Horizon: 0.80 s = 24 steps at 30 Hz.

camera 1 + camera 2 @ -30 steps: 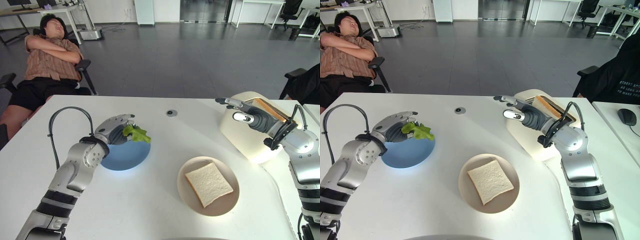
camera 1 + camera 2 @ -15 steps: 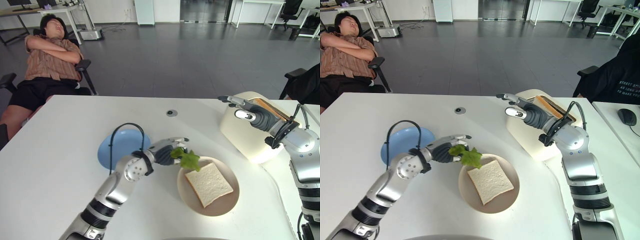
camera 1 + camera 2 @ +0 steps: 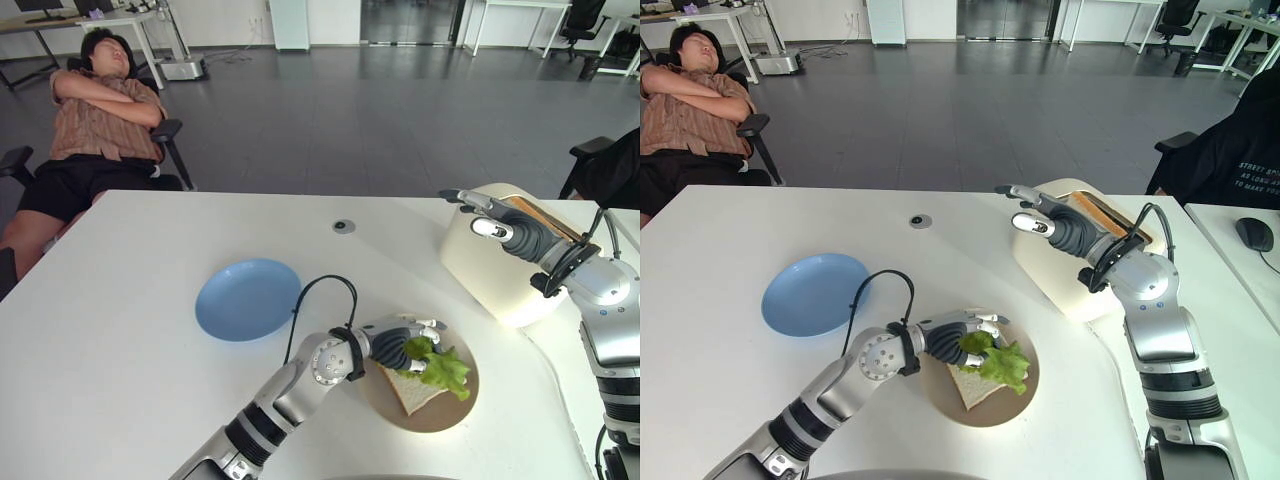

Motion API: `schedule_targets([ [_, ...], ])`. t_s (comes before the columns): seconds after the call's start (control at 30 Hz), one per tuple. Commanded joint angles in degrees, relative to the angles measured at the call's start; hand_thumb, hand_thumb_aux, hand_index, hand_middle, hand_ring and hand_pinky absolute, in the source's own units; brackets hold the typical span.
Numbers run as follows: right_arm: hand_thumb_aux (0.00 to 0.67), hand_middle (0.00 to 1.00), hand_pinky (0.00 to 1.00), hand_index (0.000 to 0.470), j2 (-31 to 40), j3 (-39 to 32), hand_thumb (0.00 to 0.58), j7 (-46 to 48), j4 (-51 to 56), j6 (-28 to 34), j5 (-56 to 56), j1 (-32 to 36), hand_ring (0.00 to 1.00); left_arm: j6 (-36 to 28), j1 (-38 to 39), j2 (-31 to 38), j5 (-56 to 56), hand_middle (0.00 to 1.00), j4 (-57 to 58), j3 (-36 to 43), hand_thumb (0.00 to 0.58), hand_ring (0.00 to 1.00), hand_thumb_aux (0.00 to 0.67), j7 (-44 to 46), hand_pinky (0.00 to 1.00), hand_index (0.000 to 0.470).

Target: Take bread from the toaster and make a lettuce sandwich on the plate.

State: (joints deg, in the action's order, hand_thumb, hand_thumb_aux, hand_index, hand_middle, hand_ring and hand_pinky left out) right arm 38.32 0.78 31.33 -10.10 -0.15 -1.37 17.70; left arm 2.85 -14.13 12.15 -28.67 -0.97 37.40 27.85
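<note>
On the beige plate (image 3: pixel 455 412) lies a slice of white bread (image 3: pixel 408 393), mostly covered by a green lettuce leaf (image 3: pixel 441 366). My left hand (image 3: pixel 400 345) is over the plate, fingers curled on the lettuce. The cream toaster (image 3: pixel 495 272) stands at the right with a second bread slice (image 3: pixel 535 219) sticking out of its slot. My right hand (image 3: pixel 492 220) hovers over the toaster's left side, fingers spread and holding nothing, just left of that slice.
A blue plate (image 3: pixel 248 298) sits bare at the left centre of the white table (image 3: pixel 120 330). A small round grommet (image 3: pixel 343 226) is set in the table near the back. A computer mouse (image 3: pixel 1252 233) lies on the neighbouring desk at the right.
My left hand carried the lettuce from the blue plate rightward to the beige plate and now holds it on the bread. The right hand stayed in place over the toaster.
</note>
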Motion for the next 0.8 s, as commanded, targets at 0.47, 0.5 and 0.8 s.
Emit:
schedule_targets([
  [0.47,0.0,0.0,0.0,0.0,0.35,0.77,0.0,0.35,-0.66,0.1,-0.62,-0.04,0.0,0.93,-2.73,8.31,-4.57,0.0,-5.12,-7.52,0.0,0.0,0.0,-0.53,0.0,0.0],
  [0.5,0.0,0.0,0.0,0.0,0.16,1.39,0.0,-0.43,-0.76,-0.24,-0.67,0.4,0.0,0.48,-2.81,8.84,-3.95,0.0,-6.49,-9.33,0.0,0.0,0.0,-0.76,0.0,0.0],
  [0.8,0.0,0.0,0.0,0.0,8.06,5.67,0.0,-16.6,5.14,-8.26,-22.08,5.33,0.0,-4.59,-0.39,2.4,15.23,0.0,-11.78,-24.44,0.0,0.0,0.0,-4.12,0.0,0.0],
])
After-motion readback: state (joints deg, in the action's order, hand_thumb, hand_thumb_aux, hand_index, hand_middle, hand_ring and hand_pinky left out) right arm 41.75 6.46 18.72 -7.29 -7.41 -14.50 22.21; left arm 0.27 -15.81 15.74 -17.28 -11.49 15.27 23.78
